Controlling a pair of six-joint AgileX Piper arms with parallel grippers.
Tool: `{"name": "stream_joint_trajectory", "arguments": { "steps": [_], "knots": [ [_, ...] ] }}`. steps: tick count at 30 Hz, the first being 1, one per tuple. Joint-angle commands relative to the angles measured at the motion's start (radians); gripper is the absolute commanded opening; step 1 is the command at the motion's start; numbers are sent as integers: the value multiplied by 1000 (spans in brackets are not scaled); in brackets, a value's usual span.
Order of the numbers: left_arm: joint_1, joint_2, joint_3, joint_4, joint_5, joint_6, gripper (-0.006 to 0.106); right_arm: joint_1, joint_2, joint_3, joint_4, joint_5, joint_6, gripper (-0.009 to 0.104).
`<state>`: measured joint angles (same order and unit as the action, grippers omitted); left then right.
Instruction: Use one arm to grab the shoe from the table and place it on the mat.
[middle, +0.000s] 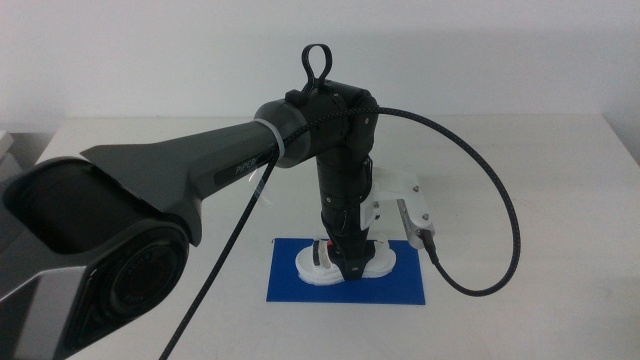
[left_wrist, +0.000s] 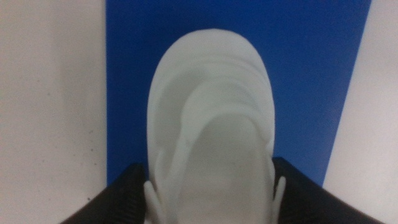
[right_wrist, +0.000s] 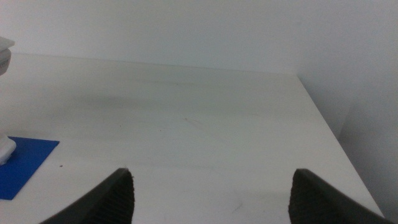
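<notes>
The left gripper (middle: 350, 268) is clamped across the one shoe (middle: 345, 262), jaws against both its sides. The shoe, white and thick-soled with a red strap beside black, lies on the single dark-blue mat (middle: 400, 285). The right gripper (right_wrist: 211, 193) is spread wide over the table (right_wrist: 205, 124), well apart from the mat.

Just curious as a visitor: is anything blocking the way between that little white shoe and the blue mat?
Nothing visible. The shoe already sits over the mat, with the left end effector at its sides. The right end effector waits open, off to the side.
</notes>
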<state>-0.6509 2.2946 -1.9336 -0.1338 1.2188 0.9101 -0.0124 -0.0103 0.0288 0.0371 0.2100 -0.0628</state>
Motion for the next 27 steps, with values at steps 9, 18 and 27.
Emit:
{"name": "stream_joint_trajectory", "arguments": {
  "steps": [9,18,27],
  "knots": [
    [-2,-139,-30,-22,91,4,92,-1,-26,5,-9,-76,-8,64],
    [-2,-242,-30,-65,90,-24,92,-1,-26,5,-9,-76,-8,64],
    [9,-414,-30,-14,45,-494,92,-1,-26,5,-9,-76,-8,64]
  ]
}}
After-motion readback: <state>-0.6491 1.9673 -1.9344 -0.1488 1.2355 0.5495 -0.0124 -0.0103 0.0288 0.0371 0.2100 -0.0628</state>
